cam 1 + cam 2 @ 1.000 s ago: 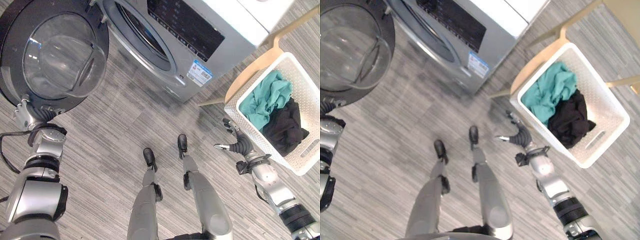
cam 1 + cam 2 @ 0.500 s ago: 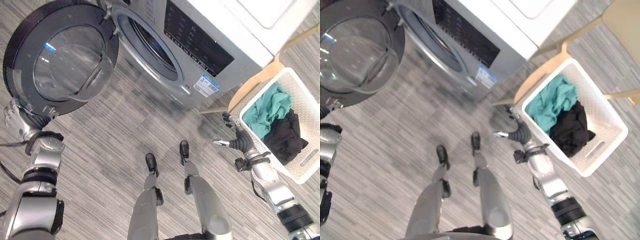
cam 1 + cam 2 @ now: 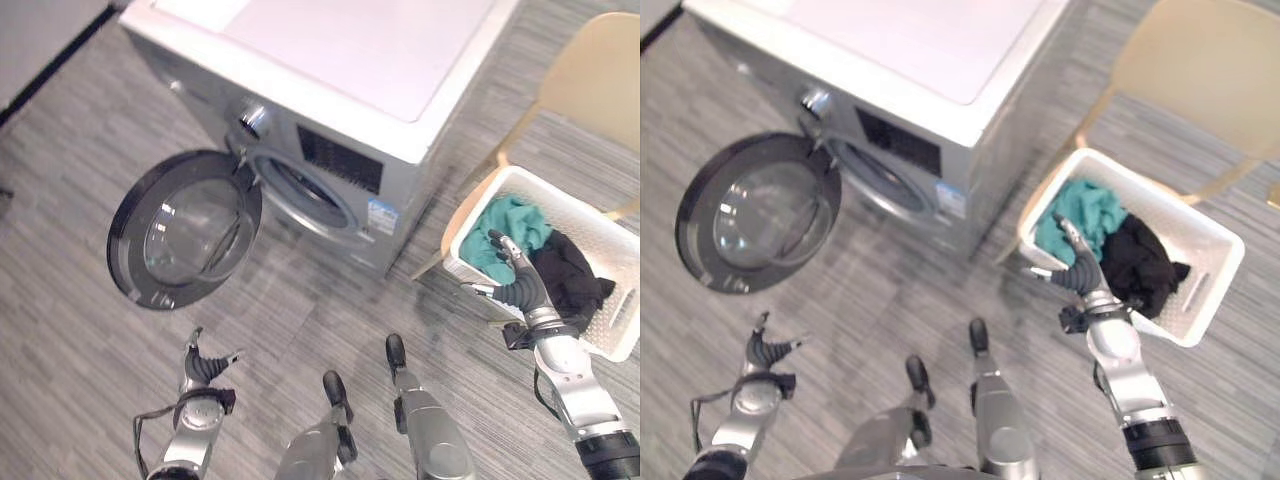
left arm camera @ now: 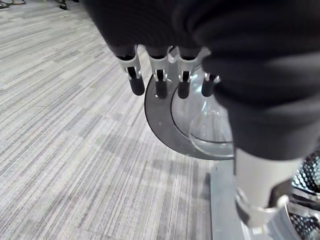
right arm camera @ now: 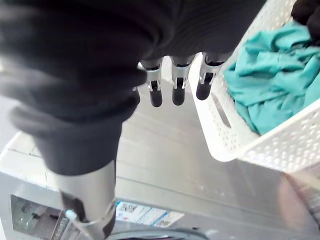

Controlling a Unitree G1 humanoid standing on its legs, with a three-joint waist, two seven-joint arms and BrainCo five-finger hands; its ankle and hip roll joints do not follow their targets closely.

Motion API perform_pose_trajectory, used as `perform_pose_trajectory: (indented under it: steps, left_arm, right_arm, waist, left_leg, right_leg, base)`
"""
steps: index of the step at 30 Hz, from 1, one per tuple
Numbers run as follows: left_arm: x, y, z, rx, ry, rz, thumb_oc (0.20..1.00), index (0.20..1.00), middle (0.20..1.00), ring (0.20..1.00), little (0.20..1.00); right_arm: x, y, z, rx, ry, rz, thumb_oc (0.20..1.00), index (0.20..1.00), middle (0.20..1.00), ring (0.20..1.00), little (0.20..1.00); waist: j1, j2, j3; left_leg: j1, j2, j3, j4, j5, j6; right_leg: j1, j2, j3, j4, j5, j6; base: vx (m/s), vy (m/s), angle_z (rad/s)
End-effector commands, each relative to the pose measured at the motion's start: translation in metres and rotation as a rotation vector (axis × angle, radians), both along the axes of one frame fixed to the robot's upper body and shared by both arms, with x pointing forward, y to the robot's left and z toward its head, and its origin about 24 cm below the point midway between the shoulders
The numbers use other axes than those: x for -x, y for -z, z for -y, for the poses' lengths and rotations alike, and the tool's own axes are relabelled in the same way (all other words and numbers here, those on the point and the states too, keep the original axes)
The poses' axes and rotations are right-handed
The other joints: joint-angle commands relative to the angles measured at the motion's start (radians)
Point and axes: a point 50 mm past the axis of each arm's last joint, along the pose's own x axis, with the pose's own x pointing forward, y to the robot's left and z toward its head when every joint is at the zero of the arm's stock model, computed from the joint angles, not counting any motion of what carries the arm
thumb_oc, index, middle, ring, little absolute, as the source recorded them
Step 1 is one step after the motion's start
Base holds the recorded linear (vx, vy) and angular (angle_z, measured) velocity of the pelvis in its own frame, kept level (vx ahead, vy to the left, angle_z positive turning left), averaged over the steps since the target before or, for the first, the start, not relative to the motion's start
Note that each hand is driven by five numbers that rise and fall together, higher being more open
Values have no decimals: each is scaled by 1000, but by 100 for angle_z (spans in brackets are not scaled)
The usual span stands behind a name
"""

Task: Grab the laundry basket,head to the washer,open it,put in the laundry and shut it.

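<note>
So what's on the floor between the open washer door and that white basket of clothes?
In the left eye view, the washer's front corner and bare grey floor lie between the open door and the laundry basket, which sits on a wooden chair.

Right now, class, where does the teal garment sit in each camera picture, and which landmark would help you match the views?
Left eye view: teal garment at right, in the white basket, behind the right hand.
Right eye view: teal garment right of centre, beside the black garment.
Left wrist view: not in it.
Right wrist view: teal garment inside the basket wall.
Shared landmark: the washer door.
</note>
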Motion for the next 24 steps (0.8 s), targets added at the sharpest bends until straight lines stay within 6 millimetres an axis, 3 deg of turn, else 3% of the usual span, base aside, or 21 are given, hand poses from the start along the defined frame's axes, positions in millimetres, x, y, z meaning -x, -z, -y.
perform_pose_trajectory:
  steps: [1, 2, 4, 5, 7, 8, 10, 11, 12, 14, 15, 17, 18, 19, 20, 24]
  left_arm:
    - [20, 16, -10, 8, -34, -93, 1000, 1000, 1000, 1000, 1000]
    - [35, 30, -5, 36, -36, -176, 1000, 1000, 1000, 1000, 1000]
    - [42, 38, -2, 53, -42, -218, 1000, 1000, 1000, 1000, 1000]
    - [47, 48, 6, 67, -27, -273, 1000, 1000, 1000, 1000, 1000]
    - [47, 48, 6, 67, -26, -272, 1000, 1000, 1000, 1000, 1000]
    - [50, 54, 14, 89, -3, -303, 1000, 1000, 1000, 1000, 1000]
    - [49, 59, 25, 115, 14, -314, 1000, 1000, 1000, 1000, 1000]
    - [49, 59, 25, 115, 14, -314, 1000, 1000, 1000, 1000, 1000]
    - [49, 63, 37, 141, 49, -329, 1000, 1000, 1000, 1000, 1000]
    - [49, 64, 42, 149, 68, -333, 1000, 1000, 1000, 1000, 1000]
    - [52, 67, 47, 158, 91, -351, 1000, 1000, 1000, 1000, 1000]
    - [55, 69, 49, 163, 101, -364, 1000, 1000, 1000, 1000, 1000]
    - [57, 70, 50, 160, 110, -377, 1000, 1000, 1000, 1000, 1000]
    - [57, 70, 50, 160, 110, -377, 1000, 1000, 1000, 1000, 1000]
    - [59, 72, 49, 151, 111, -394, 1000, 1000, 1000, 1000, 1000]
    - [77, 79, 39, 138, 85, -479, 1000, 1000, 1000, 1000, 1000]
  right_arm:
    - [6, -12, -4, 77, -18, 83, 1000, 1000, 1000, 1000, 1000]
    - [7, -11, -4, 122, -15, 77, 1000, 1000, 1000, 1000, 1000]
    - [8, -11, -1, 154, 1, 79, 1000, 1000, 1000, 1000, 1000]
    - [11, -7, 0, 196, 4, 69, 1000, 1000, 1000, 1000, 1000]
    - [11, -8, 1, 197, 5, 69, 1000, 1000, 1000, 1000, 1000]
    - [13, -7, 2, 243, 3, 66, 1000, 1000, 1000, 1000, 1000]
    - [11, -5, 0, 261, -15, 52, 1000, 1000, 1000, 1000, 1000]
    - [11, -5, 0, 261, -15, 52, 1000, 1000, 1000, 1000, 1000]
    - [9, -2, -4, 296, -45, 28, 1000, 1000, 1000, 1000, 1000]
    - [8, -1, -5, 319, -56, 21, 1000, 1000, 1000, 1000, 1000]
    - [7, 4, -8, 357, -80, 0, 1000, 1000, 1000, 1000, 1000]
    - [6, 4, -9, 374, -91, -4, 1000, 1000, 1000, 1000, 1000]
    - [2, 7, -12, 409, -113, -13, 1000, 1000, 1000, 1000, 1000]
    - [2, 7, -12, 409, -113, -12, 1000, 1000, 1000, 1000, 1000]
    - [-5, 10, -15, 460, -135, -24, 1000, 1000, 1000, 1000, 1000]
    - [-9, 18, -18, 532, -184, -77, 1000, 1000, 1000, 1000, 1000]
  waist:
    - [21, -3, -92]
    - [13, -7, -114]
    - [7, -10, -126]
    - [-4, -16, -132]
    - [-2, -14, -130]
    - [-10, -31, -130]
    - [4, -36, -115]
    - [4, -35, -115]
    - [18, -59, -117]
    - [27, -63, -117]
    - [44, -69, -119]
    - [54, -71, -116]
    - [78, -63, -113]
    - [77, -64, -114]
    - [101, -59, -107]
    - [113, -48, -133]
  left_leg:
    - [55, -5, -37, 99, -169, 19]
    - [85, 14, -3, 111, -172, 9]
    - [96, 24, 9, 129, -179, 3]
    - [93, 56, 24, 225, -168, -16]
    - [92, 61, 25, 234, -171, -20]
    - [71, 124, 31, 399, -116, -42]
    - [16, 152, -37, 546, -76, -58]
    - [14, 153, -38, 548, -77, -58]
    - [-65, 114, -108, 559, -76, -25]
    - [-98, 95, -148, 545, -89, -17]
    - [-137, 65, -208, 466, -99, -12]
    - [-141, 51, -230, 402, -92, -12]
    - [-159, 27, -303, 296, -39, -27]
    - [-160, 26, -303, 289, -32, -27]
    - [-192, 9, -364, 251, 9, -41]
    - [-120, 9, -373, 188, -6, -30]
  right_leg:
    - [73, -108, -241, 109, -97, 119]
    - [93, -113, -266, 116, -118, 108]
    - [103, -109, -254, 116, -131, 104]
    - [137, -92, -224, 106, -144, 84]
    - [140, -88, -223, 103, -143, 81]
    - [181, -66, -201, 90, -160, 50]
    - [212, -34, -169, 85, -180, 17]
    - [212, -33, -170, 85, -180, 17]
    - [218, -38, -129, 81, -173, 6]
    - [227, -38, -111, 79, -177, 9]
    - [248, -31, -77, 72, -181, 19]
    - [260, -29, -62, 71, -186, 22]
    - [278, -9, -37, 64, -193, 26]
    - [276, -9, -37, 62, -190, 26]
    - [287, 9, -9, 69, -200, 23]
    - [302, 18, 2, 75, -214, 29]
  base:
    - [209, -244, -172]
    - [184, -187, -158]
    - [147, -241, -112]
    - [150, -256, -65]
    - [89, -205, -39]
    - [115, -313, -35]
    - [73, -279, -42]
    - [-22, -175, -88]
    - [11, -98, -88]
    - [80, -45, -86]
    - [172, 24, -78]
    - [150, 28, -45]
    - [63, 18, -35]
    - [125, 29, -61]
    - [86, 20, -69]
    - [154, 87, -55]
